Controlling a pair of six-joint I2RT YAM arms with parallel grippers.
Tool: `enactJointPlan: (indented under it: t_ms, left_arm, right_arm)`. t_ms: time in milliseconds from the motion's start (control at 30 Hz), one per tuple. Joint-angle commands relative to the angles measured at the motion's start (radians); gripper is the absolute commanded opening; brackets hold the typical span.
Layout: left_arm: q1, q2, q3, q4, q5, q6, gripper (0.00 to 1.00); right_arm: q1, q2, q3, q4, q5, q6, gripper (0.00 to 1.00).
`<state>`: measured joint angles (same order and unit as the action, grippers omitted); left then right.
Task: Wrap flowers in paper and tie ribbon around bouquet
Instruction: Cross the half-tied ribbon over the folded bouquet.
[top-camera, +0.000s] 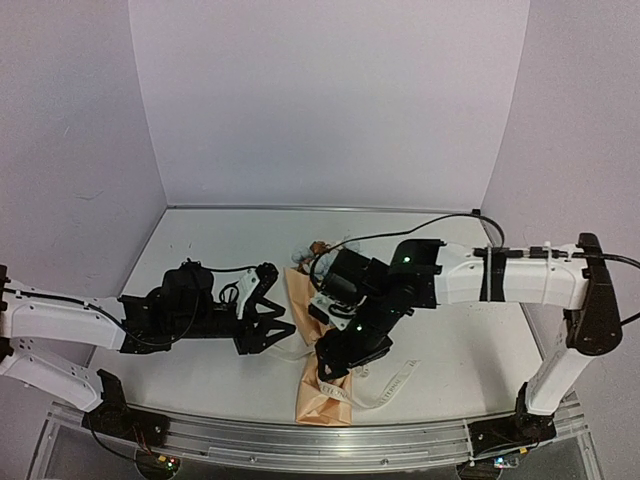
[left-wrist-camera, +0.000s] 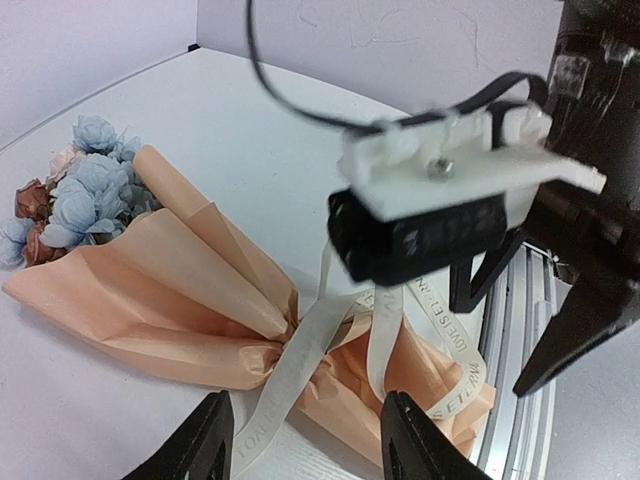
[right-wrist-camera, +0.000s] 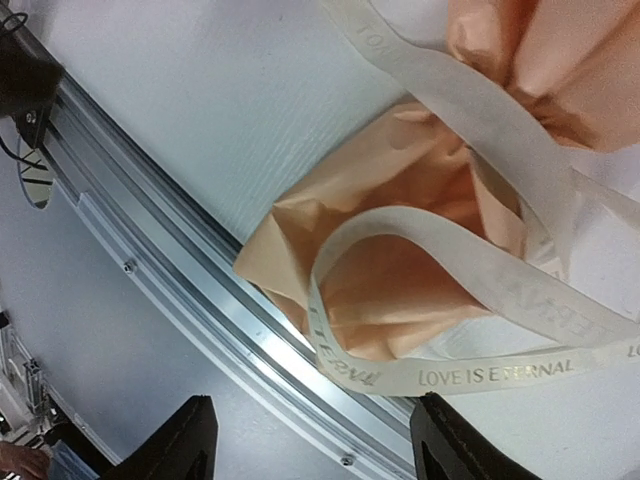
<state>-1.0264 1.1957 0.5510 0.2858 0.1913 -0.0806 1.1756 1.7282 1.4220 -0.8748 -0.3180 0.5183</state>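
While the bouquet (left-wrist-camera: 180, 290) lies flat on the white table (left-wrist-camera: 250, 130), blooms pointing to the far side and its narrow end close to the metal rail (right-wrist-camera: 200, 300) at the near edge, the wrapping looks done. The tan paper (left-wrist-camera: 150, 250) is folded round the stems and pinched to a waist, and the blue and pink flowers (left-wrist-camera: 95, 185) spill out of the wide end. Now the ribbon (left-wrist-camera: 300, 360): the cream band goes around that waist and crosses over itself there. One loose loop with printed lettering arches over the paper's narrow end, and one tail trails toward the left arm. Whether there's a real knot at the crossing, I can't tell; it reads as slack, not cinched.

Out to the arms. The right gripper (right-wrist-camera: 322, 435) hangs just above the narrow end, fingers spread wide with nothing between them. The left gripper (left-wrist-camera: 305, 440) sits low beside the bouquet, fingers parted, the tail lying between them on the table but not pinched.

So: wrap finished, ribbon around, tie only partway. Pulling the ends snug and finishing the knot is what's left, by my reading.
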Motion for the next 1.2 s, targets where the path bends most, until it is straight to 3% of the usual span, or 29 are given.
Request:
enactJointPlan:
  t_ms: [0, 200, 533, 667, 833, 1033, 1167]
  left_arm:
    - [0.0, -0.012, 0.013, -0.004, 0.016, 0.005, 0.52]
    - [0.0, 0.003, 0.041, -0.018, 0.029, 0.025, 0.52]
    - [0.0, 0.021, 0.079, -0.061, 0.032, 0.043, 0.52]
    - [0.0, 0.024, 0.09, -0.075, 0.028, 0.048, 0.52]
    - [0.001, 0.038, 0.112, -0.082, 0.03, 0.057, 0.52]
    - [0.0, 0.101, 0.145, -0.075, 0.051, 0.076, 0.51]
    - [0.0, 0.158, 0.191, -0.082, 0.086, 0.079, 0.48]
  right_arm:
    - [-0.025, -0.167, -0.165, 0.019, 0.199, -0.009, 0.61]
    - [-0.062, -0.219, -0.382, 0.204, 0.302, 0.087, 0.46]
    - [-0.086, -0.09, -0.513, 0.594, 0.352, 0.132, 0.44]
    - [-0.086, -0.066, -0.525, 0.615, 0.375, 0.156, 0.38]
    - [-0.086, -0.089, -0.571, 0.617, 0.411, 0.187, 0.24]
    - [-0.085, -0.139, -0.574, 0.543, 0.405, 0.201, 0.0]
    - [-0.084, -0.191, -0.555, 0.464, 0.421, 0.184, 0.0]
